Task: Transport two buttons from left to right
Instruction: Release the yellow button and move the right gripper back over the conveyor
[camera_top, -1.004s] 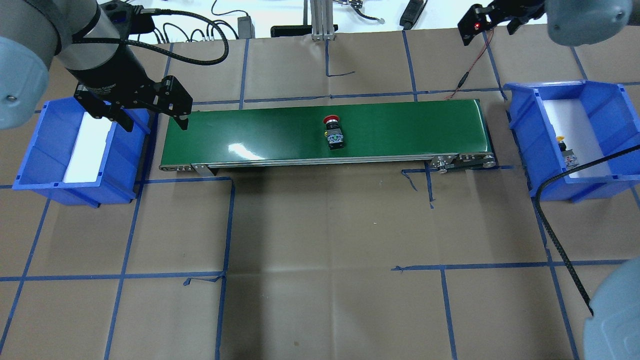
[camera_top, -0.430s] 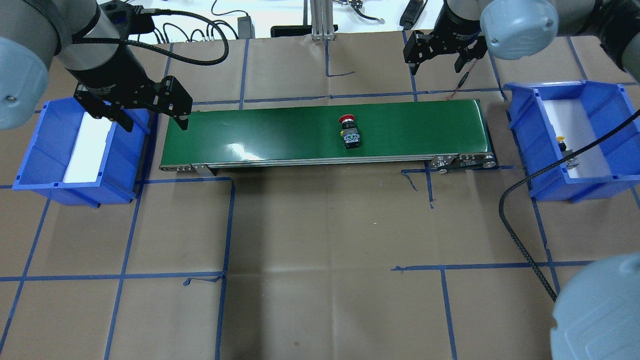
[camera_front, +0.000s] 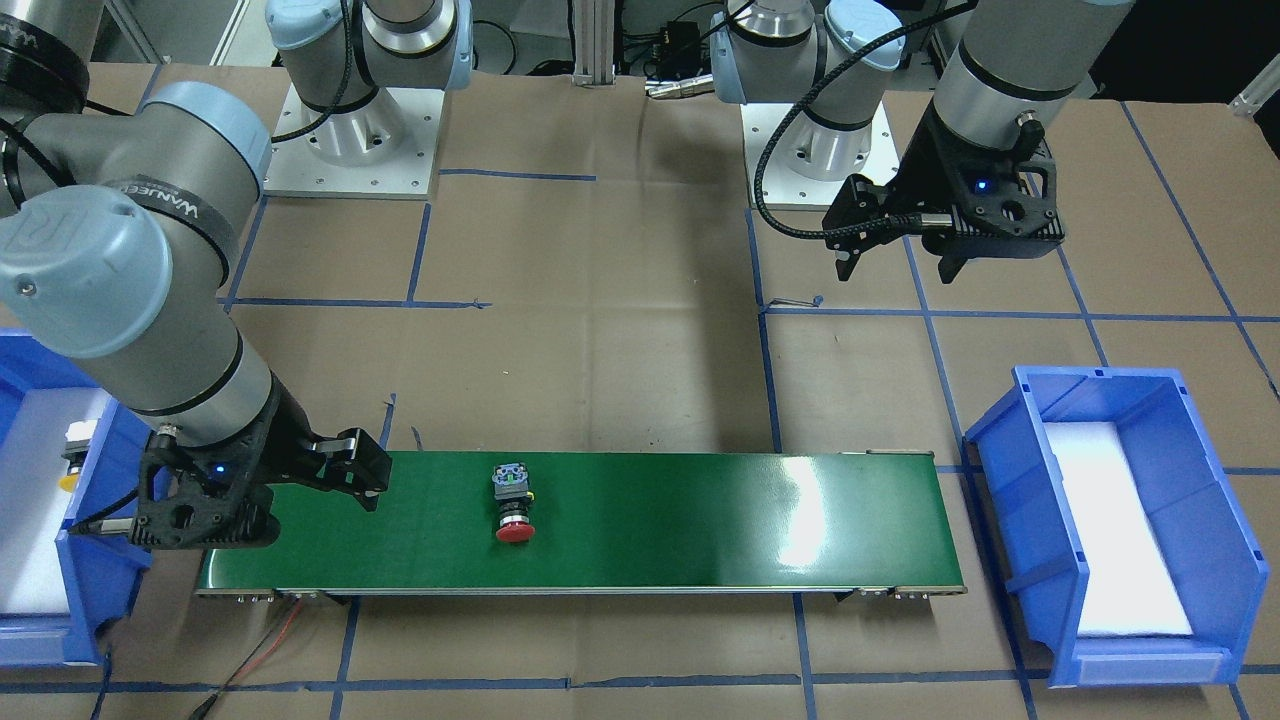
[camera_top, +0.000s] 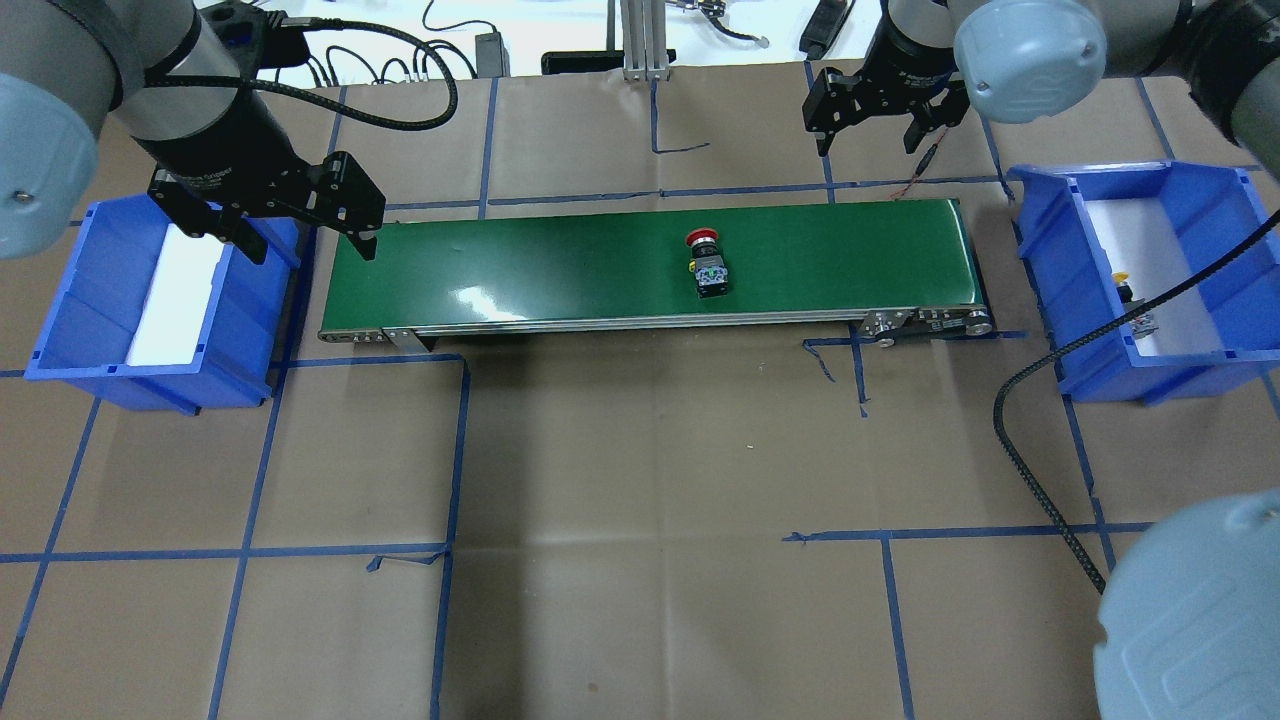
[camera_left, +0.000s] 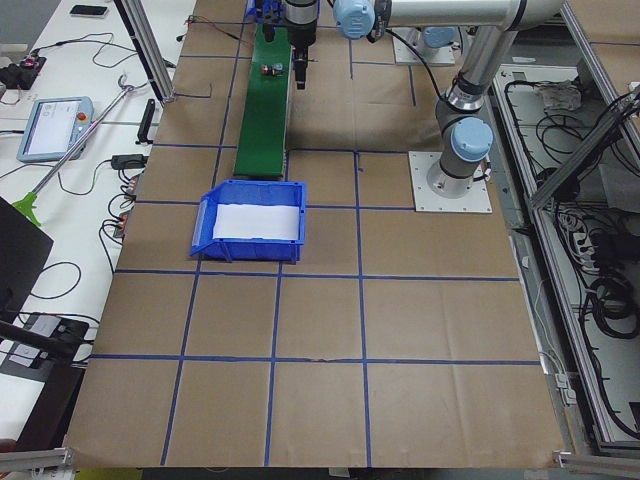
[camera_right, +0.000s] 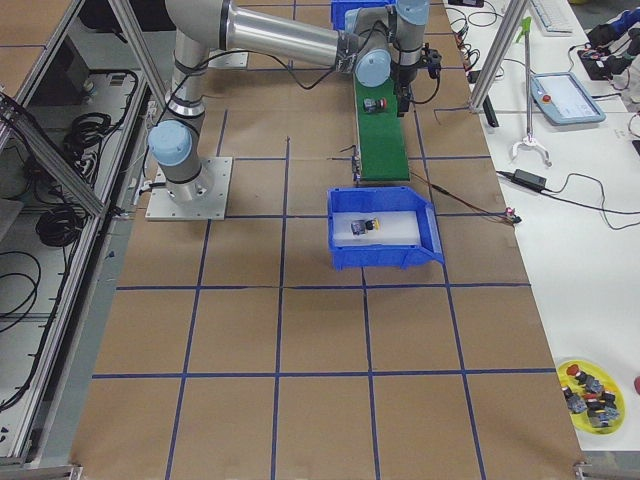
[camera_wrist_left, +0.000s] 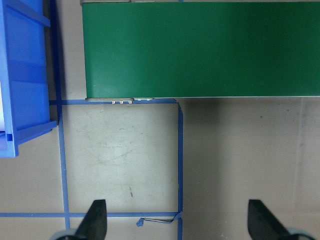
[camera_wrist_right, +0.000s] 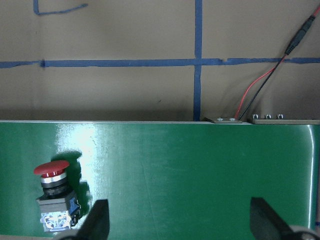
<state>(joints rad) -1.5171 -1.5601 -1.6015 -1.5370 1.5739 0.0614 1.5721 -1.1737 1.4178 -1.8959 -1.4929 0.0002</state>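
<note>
The red button (camera_top: 707, 262) lies on its side on the green conveyor belt (camera_top: 550, 260), right of the middle; it also shows in the front view (camera_front: 514, 502) and the right wrist view (camera_wrist_right: 52, 195). The yellow button (camera_top: 1128, 298) lies in the right blue bin (camera_top: 1045, 250). My right gripper (camera_top: 870, 138) is open and empty, high over the belt's far edge near its right end, to the right of the red button. My left gripper (camera_top: 305, 247) is open and empty, high over the table in front of the belt's left end beside the left blue bin (camera_top: 70, 300).
The left bin holds only a white liner (camera_top: 175, 300). A red-and-black wire (camera_wrist_right: 260, 92) runs off the belt's far right corner. A black cable (camera_top: 1040, 400) hangs from my right arm over the table. A yellow plate (camera_right: 590, 395) with several spare buttons sits on a side table.
The red button has ridden rightward along the belt. My right arm has swung in from the far right corner to the belt's far edge. The left arm has not moved.
</note>
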